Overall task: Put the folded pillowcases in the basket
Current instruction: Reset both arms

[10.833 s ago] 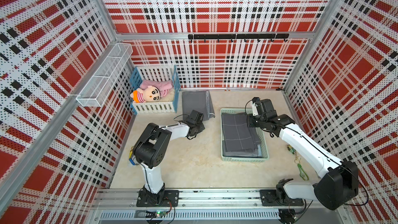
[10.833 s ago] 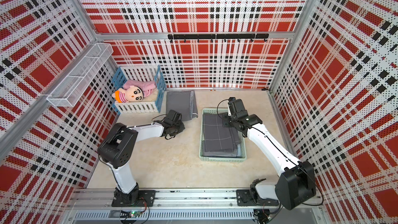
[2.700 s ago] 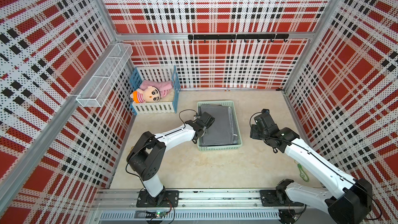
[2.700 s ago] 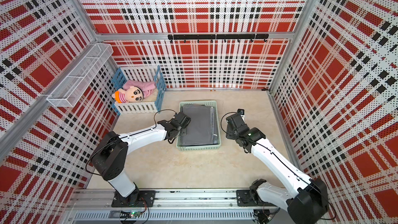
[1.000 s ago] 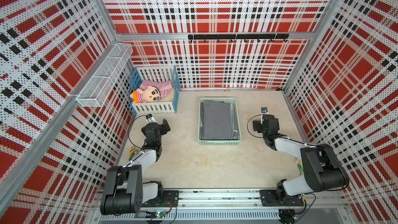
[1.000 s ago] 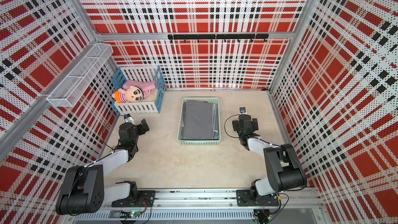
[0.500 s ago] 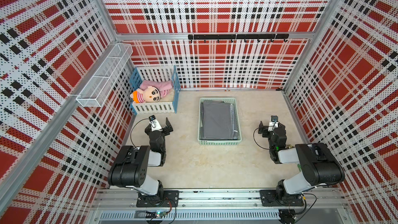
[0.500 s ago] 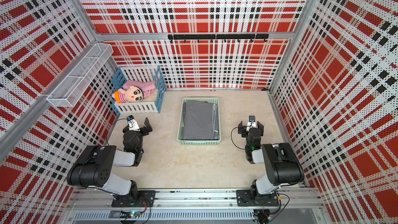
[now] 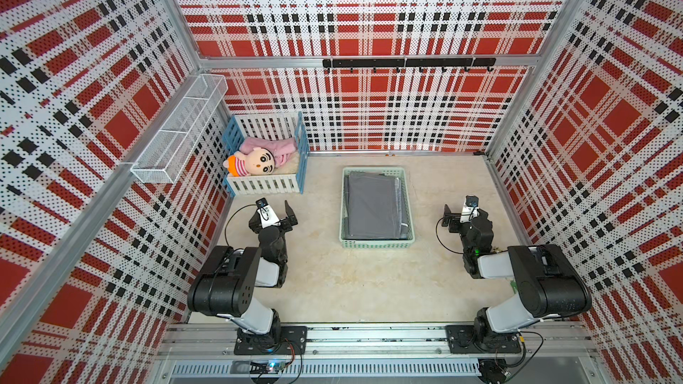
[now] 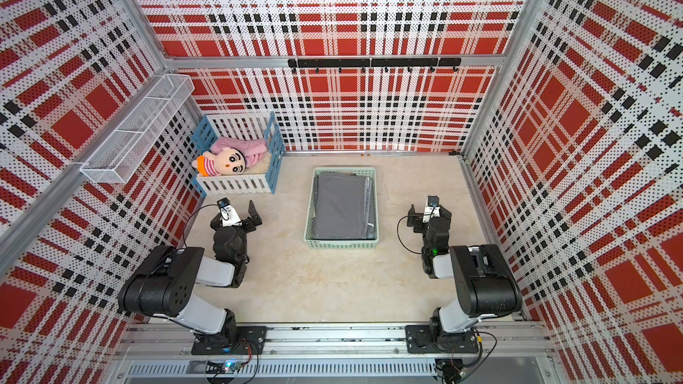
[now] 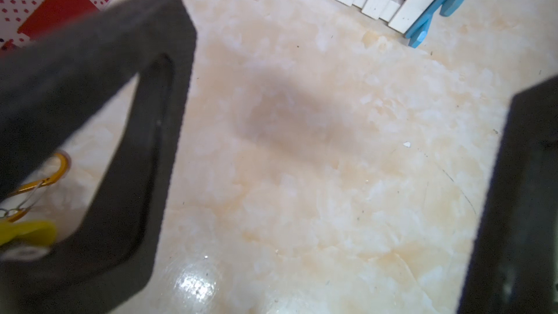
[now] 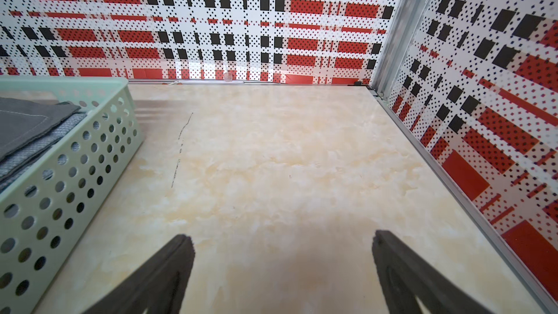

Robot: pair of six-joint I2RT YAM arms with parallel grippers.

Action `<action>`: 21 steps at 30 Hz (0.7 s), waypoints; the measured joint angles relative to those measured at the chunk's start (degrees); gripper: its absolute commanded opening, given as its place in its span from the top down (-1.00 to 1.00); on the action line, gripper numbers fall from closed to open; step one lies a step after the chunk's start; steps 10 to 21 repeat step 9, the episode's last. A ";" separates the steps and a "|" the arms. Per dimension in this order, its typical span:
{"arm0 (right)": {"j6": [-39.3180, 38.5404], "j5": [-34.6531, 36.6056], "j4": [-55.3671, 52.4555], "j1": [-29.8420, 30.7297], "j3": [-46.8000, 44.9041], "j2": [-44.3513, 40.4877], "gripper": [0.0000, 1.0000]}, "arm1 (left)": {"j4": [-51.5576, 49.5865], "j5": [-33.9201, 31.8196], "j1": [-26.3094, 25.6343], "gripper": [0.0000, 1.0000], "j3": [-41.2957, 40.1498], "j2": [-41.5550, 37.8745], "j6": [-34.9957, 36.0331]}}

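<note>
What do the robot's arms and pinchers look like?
The left arm and right arm have chunky black joints joined by pale grey-white tubes. A thin black cable loops beside each wrist. The left gripper and right gripper each have two black fingers, like hollow triangles, and a small camera. A tiny green light glows on the right arm.

The basket [image 9: 377,243] is smooth matt plastic with punched holes, the pillowcase [image 9: 373,205] is soft-looking matt grey woven cloth. The tabletop [image 9: 351,282] looks like glossy marbled stone, pretty shiny. The rack [image 9: 177,131] is white wire mesh, the doll [image 9: 260,164] is fuzzy plush.
</note>
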 measured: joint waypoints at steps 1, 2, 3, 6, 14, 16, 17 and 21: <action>0.00 -0.02 0.00 0.00 0.00 0.00 -0.99 | 0.04 -0.09 -0.02 -0.99 0.00 0.00 0.07; 0.02 -0.04 0.00 0.00 0.00 0.00 -0.99 | 0.11 -0.17 -0.07 -0.99 0.00 0.00 0.17; 0.02 -0.09 0.00 0.00 0.00 0.00 -0.99 | 0.22 -0.24 -0.09 -0.99 0.00 0.00 0.22; 0.02 -0.15 0.00 0.00 0.00 0.00 -1.00 | 0.44 0.02 -0.02 -0.99 0.00 0.00 0.28; 0.02 -0.17 0.00 0.00 0.00 0.00 -1.00 | 0.46 0.59 0.37 -0.99 0.00 0.00 0.26; 0.02 -0.17 0.00 0.00 0.00 0.00 -1.00 | 0.46 0.59 0.37 -0.99 0.00 0.00 0.26; 0.02 -0.17 0.00 0.00 0.00 0.00 -1.00 | 0.46 0.59 0.37 -0.99 0.00 0.00 0.26; 0.02 -0.17 0.00 0.00 0.00 0.00 -1.00 | 0.46 0.59 0.37 -0.99 0.00 0.00 0.26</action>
